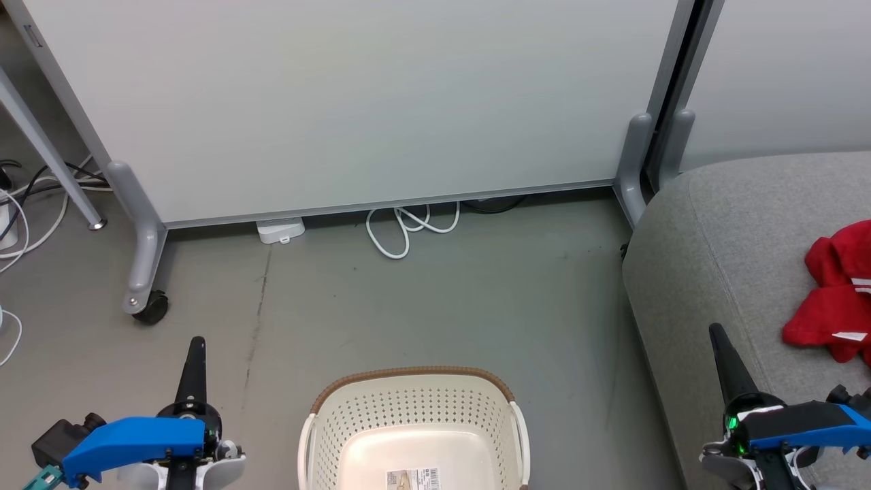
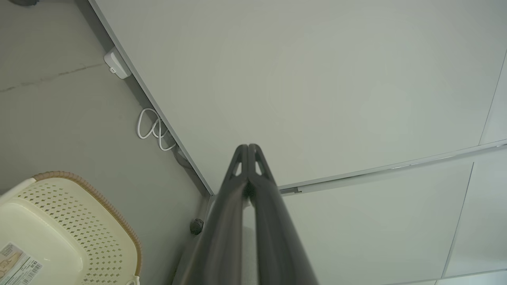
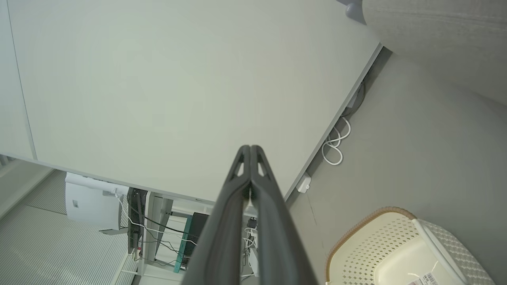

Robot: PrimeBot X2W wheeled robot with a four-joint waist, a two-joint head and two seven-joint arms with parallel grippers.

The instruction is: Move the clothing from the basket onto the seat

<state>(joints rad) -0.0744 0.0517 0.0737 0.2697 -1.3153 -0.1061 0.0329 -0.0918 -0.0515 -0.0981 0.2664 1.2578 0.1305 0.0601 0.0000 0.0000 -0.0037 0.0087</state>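
Head looks down, wrists share basket (image 1: 408, 407)

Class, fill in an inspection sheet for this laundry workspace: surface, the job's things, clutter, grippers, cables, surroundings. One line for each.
Surface: grey floor, scuffed and marked.
Job's things: basket on the floor, no clothing in the part that shows, a label on its bottom; red clothing heaped on the grey sofa, cut off by the picture's edge.
Clutter: small white box at the foot of the partition.
Grippers: left gripper and right gripper both shut, holding nothing.
Cables: white cable looped under the partition; more cables at the far left.
Surroundings: the pale partition on wheels stands behind the basket, the sofa to the robot's right.
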